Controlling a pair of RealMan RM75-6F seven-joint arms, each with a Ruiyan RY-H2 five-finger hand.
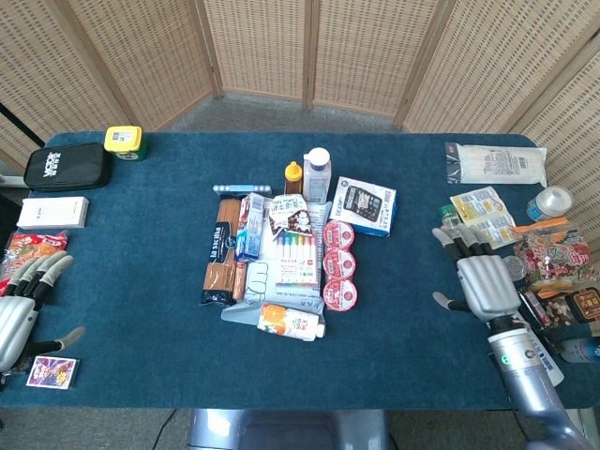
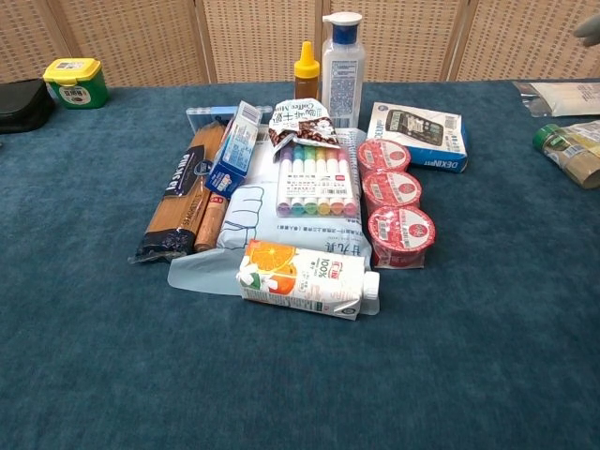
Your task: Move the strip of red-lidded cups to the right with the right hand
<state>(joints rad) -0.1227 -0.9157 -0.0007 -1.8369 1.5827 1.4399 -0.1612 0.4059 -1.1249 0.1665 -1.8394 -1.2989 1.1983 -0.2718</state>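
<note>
The strip of red-lidded cups [image 1: 338,265] lies in a row of three at the right side of the central pile, seen closer in the chest view [image 2: 394,198]. My right hand [image 1: 478,279] hovers over the cloth well to the right of the cups, fingers spread and empty. A fingertip of it shows at the top right corner of the chest view [image 2: 588,28]. My left hand [image 1: 21,309] hovers at the table's left edge, fingers apart, holding nothing.
Beside the cups lie a marker pack [image 1: 293,257], a juice carton [image 1: 291,322], a white-blue box [image 1: 364,205], pasta [image 1: 220,260] and bottles [image 1: 317,173]. Snack packets [image 1: 480,216] and jars crowd the right edge; a black case [image 1: 66,167] and card box [image 1: 52,371] sit left.
</note>
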